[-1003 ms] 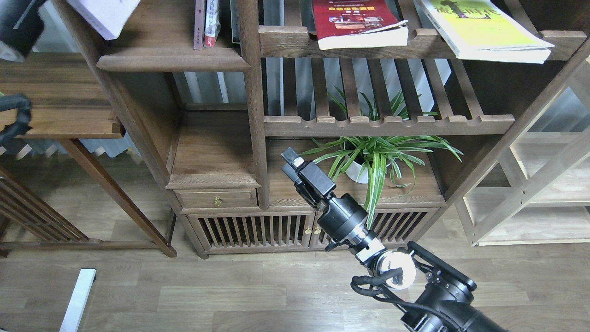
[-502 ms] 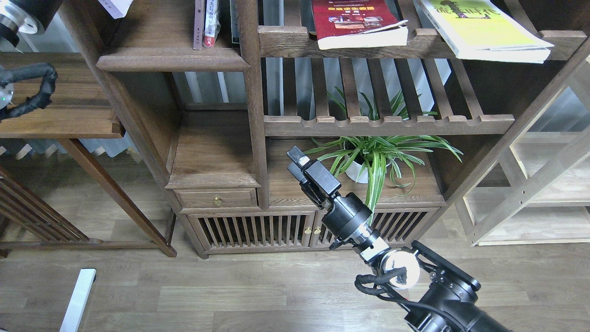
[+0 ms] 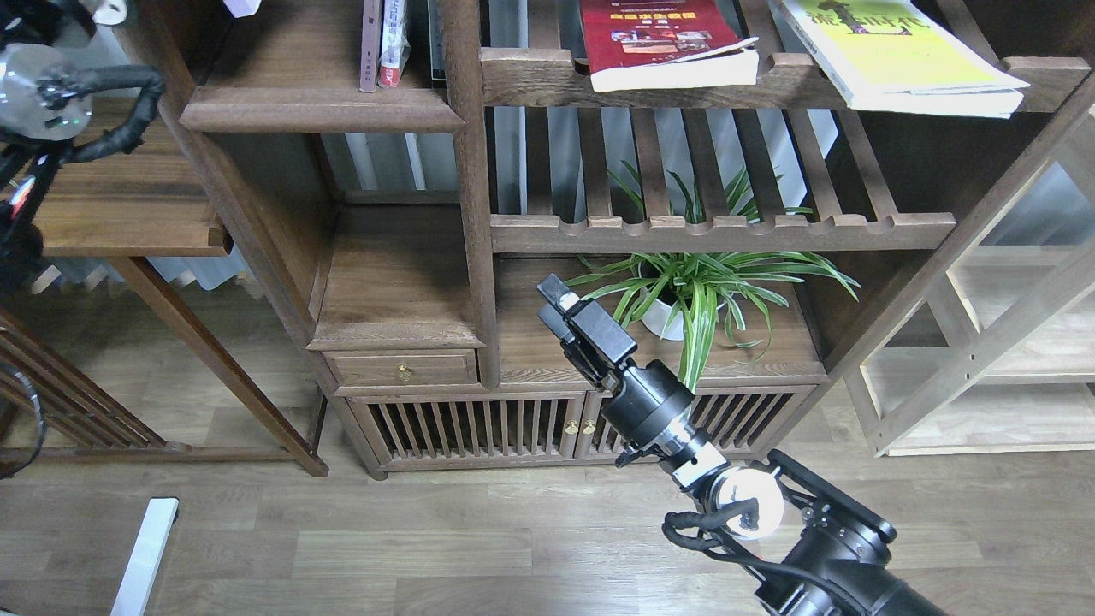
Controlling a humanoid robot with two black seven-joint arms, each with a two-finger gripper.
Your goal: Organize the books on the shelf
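Since the earlier frames our left arm has moved further into view at the top left corner, carrying the pale lavender-white book until only a corner shows above the shelf; its claw is out of view. Our right claw has crept slightly right, empty, its fingers too end-on to tell apart. On the slatted rack's front rail the dark-red book and yellow-green book overhang; a careless reach could tip them off.

Black arms, apparently silver-jointed, looped cables.
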